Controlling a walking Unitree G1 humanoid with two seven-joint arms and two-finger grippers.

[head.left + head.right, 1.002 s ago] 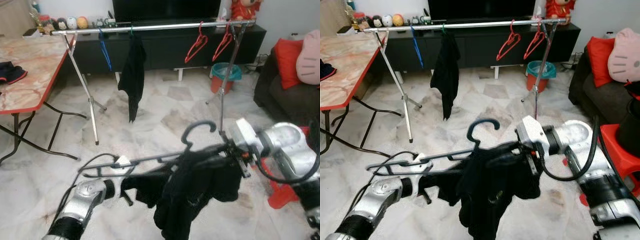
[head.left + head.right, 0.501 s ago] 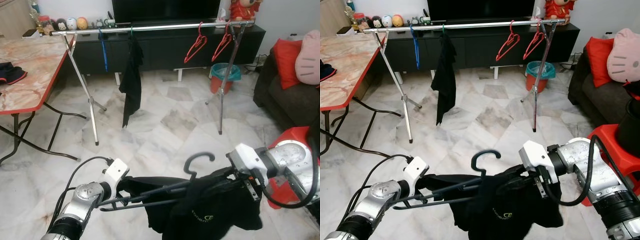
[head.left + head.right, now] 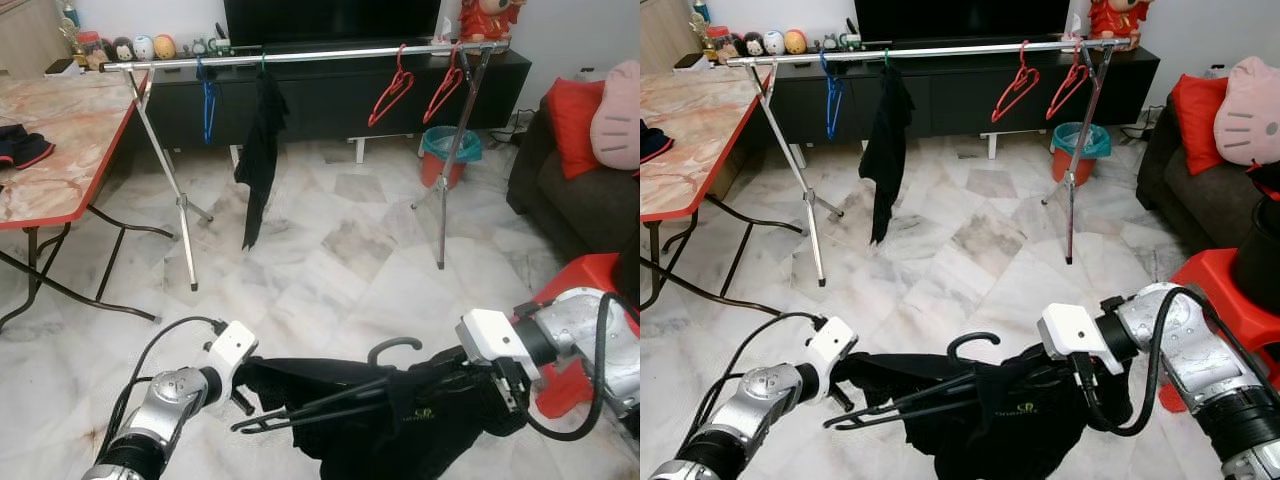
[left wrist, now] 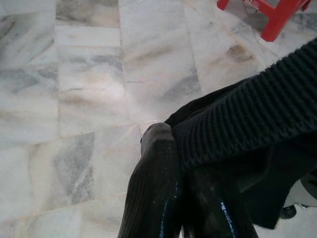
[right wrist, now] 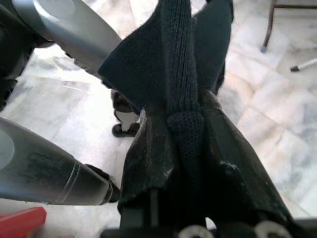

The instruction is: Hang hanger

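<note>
A black hanger [image 3: 392, 349] carrying a black garment [image 3: 400, 425] is held well above the marble floor, its hook pointing up. My left gripper [image 3: 243, 377] is shut on the garment's left end; the left wrist view has ribbed black fabric pinched between its fingers [image 4: 157, 183]. My right gripper [image 3: 478, 378] is shut on the right end, where its fingers [image 5: 148, 148] clamp a ribbed fold. The steel clothes rail [image 3: 300, 55] stands well ahead, with a blue hanger [image 3: 208, 100], a hung black garment [image 3: 260, 150] and two red hangers [image 3: 390, 90].
A marble-topped folding table [image 3: 60, 150] stands at the left. Behind the rail is a black TV console [image 3: 330, 100], with a teal bin [image 3: 450, 145] by the rail's right leg. A dark sofa [image 3: 560, 200] and a red stool [image 3: 590, 290] are on the right.
Both arms have brought the hanger and garment down a little, still well above the floor. The garment now lies spread out between the grippers. The rail's black garment swung slightly.
</note>
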